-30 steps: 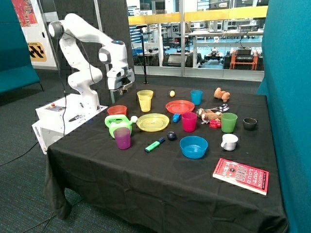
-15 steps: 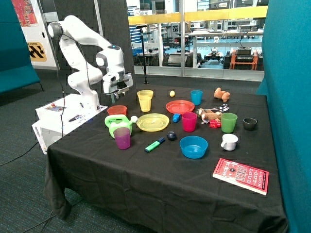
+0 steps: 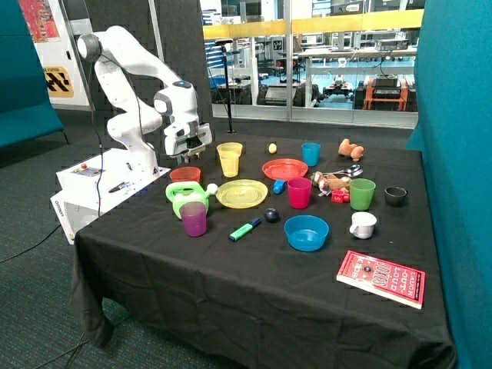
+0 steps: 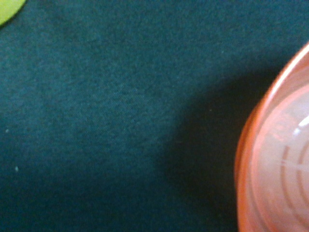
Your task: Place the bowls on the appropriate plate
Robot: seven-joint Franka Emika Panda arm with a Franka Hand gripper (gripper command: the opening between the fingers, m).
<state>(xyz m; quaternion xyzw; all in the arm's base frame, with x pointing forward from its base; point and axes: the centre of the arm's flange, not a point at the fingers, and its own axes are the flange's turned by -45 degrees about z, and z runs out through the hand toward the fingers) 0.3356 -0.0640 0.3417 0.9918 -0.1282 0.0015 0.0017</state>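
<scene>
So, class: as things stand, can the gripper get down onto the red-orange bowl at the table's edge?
Probably yes. The gripper hangs just above the red-orange bowl, nothing between them; the green watering can sits close beside it, though.

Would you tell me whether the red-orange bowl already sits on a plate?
No. The red-orange bowl sits on the black cloth, apart from the red plate.

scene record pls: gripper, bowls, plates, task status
gripper: just above the red bowl, fingers not visible
red bowl: on the cloth at the table edge nearest the robot base, behind the green watering can; not on a plate
yellow bowl: behind the yellow cup, not on a plate
yellow plate: empty
red plate: empty
status: neither bowl placed yet
</scene>
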